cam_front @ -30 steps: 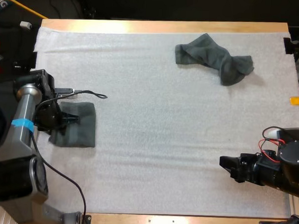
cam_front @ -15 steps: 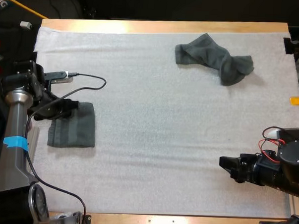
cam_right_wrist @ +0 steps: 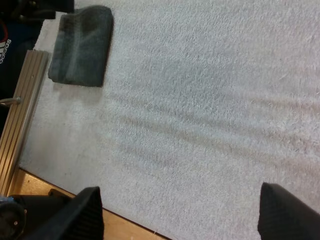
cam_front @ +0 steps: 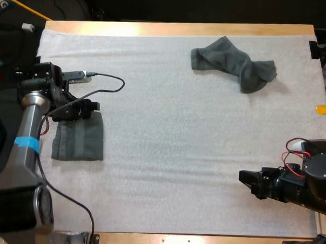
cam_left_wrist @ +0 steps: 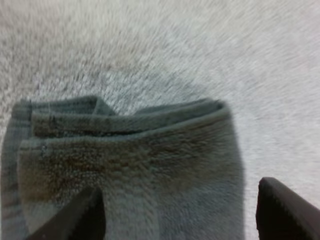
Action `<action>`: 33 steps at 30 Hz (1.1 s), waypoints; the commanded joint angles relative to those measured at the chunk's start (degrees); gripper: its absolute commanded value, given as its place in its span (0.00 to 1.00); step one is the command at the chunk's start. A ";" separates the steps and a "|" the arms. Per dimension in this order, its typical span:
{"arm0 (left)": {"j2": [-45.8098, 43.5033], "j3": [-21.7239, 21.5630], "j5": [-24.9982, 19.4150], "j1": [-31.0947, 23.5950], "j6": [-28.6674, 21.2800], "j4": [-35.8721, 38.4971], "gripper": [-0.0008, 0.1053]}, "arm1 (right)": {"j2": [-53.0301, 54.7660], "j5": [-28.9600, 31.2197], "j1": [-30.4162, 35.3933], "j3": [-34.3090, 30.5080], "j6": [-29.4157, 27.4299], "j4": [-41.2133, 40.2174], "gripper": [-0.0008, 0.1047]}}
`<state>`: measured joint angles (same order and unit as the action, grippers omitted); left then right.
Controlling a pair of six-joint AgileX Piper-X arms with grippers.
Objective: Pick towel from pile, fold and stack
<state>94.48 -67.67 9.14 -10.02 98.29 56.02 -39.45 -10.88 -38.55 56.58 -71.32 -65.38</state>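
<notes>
I reckon approx half done: folded towel (cam_front: 78,141) lies at left of mat (cam_front: 167,149), left gripper (cam_front: 91,106) released over its far edge, right gripper (cam_front: 247,180) spread, empty, & crumpled towel (cam_front: 233,61) far-right isn't yet picked, folded, stacked.

A robotics lab bench: a left arm (cam_front: 25,143) and right arm (cam_front: 303,187) at a wooden table (cam_front: 178,29) with white mat (cam_front: 178,144).

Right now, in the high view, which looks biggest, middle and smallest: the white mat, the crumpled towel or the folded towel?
1. White mat, by far the largest.
2. Crumpled towel, which spreads out wider.
3. Folded towel, compact and smallest.
</notes>
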 commanded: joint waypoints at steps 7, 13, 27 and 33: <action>5.55 0.00 -1.69 0.14 0.64 -3.18 0.59 | 0.26 -0.66 -0.11 0.31 -0.24 0.38 0.61; 8.28 0.00 -2.04 0.14 0.64 -4.74 0.59 | 0.26 -0.66 -0.11 0.31 0.79 0.38 0.61; 7.97 -0.87 -2.25 0.14 0.43 0.49 0.59 | 0.26 -0.66 -0.11 0.31 0.84 0.38 0.61; 2.48 -0.46 -4.68 0.14 0.27 3.80 0.59 | 0.26 -0.66 -0.11 0.31 0.84 0.38 0.61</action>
<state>97.66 -68.07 5.48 -10.02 98.54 58.96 -39.45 -10.88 -38.55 56.58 -70.75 -65.38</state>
